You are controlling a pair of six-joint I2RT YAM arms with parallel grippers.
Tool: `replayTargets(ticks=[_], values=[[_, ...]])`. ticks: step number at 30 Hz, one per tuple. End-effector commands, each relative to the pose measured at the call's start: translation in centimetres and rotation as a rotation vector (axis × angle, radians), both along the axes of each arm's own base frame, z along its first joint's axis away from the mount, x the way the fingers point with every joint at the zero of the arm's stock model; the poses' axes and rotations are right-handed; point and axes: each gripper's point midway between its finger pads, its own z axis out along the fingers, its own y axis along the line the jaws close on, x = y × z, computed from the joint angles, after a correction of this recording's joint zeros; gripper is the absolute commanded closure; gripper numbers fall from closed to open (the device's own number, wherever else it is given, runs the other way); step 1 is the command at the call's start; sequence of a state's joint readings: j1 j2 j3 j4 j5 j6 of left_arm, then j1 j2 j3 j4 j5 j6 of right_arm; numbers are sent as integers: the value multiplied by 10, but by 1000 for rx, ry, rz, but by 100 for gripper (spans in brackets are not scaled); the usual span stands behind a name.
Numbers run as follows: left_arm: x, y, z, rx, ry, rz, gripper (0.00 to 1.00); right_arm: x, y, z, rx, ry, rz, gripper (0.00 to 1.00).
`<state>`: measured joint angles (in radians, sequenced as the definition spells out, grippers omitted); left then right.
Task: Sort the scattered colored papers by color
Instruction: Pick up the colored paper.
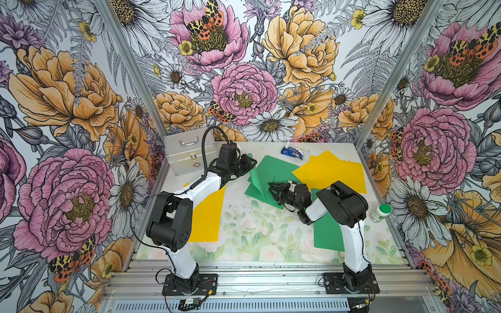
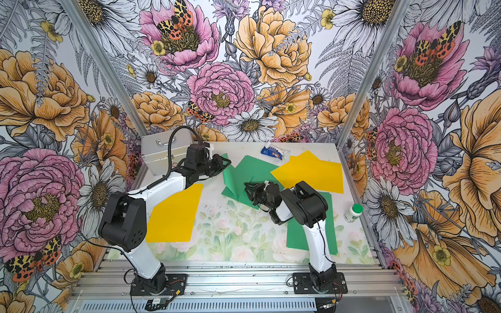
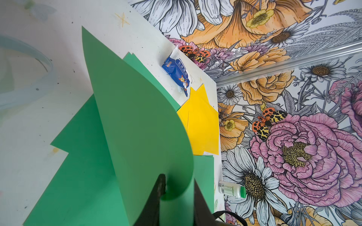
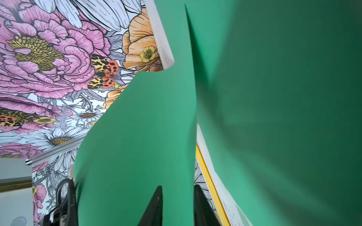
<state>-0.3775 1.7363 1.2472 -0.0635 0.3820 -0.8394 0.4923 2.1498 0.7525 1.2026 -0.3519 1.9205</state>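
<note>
Green sheet (image 1: 256,180) arches lengthwise from our left gripper (image 1: 252,162), pinching one end, to our right gripper (image 1: 271,187), straddling the other; grip there unclear.

Plain green sheets (image 1: 276,168), unpatterned; plain bright yellow sheets (image 1: 330,170), likewise unpatterned; blue-and-white packet (image 1: 292,153) with small orange figure (image 3: 185,81); silver case (image 1: 187,154); white bottle (image 1: 378,215) with green cap (image 1: 385,208); white arms (image 1: 203,184) with black joints (image 1: 169,219); pale table (image 1: 257,230) with faded pink-and-green floral print; walls (image 1: 151,67) with large pink, orange and white flowers (image 1: 244,89), grey-lined leaves (image 1: 366,67) and orange, yellow and black moths (image 1: 208,24)
</note>
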Motion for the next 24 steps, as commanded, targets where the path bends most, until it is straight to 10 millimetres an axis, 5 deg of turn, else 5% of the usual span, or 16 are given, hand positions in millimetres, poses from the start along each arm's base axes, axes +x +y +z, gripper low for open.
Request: replayTargets(ticks=[1,11,24], values=[[-3,0,37,-38,-83,-5,80,4,5,-3,-27,-7,13,74],[-7,0,51,-53,-105,-11,80,9,11,1,-54,-16,35,60],[-18,7,41,-41,-87,-5,81,15,3,13,-24,-72,-10,100]])
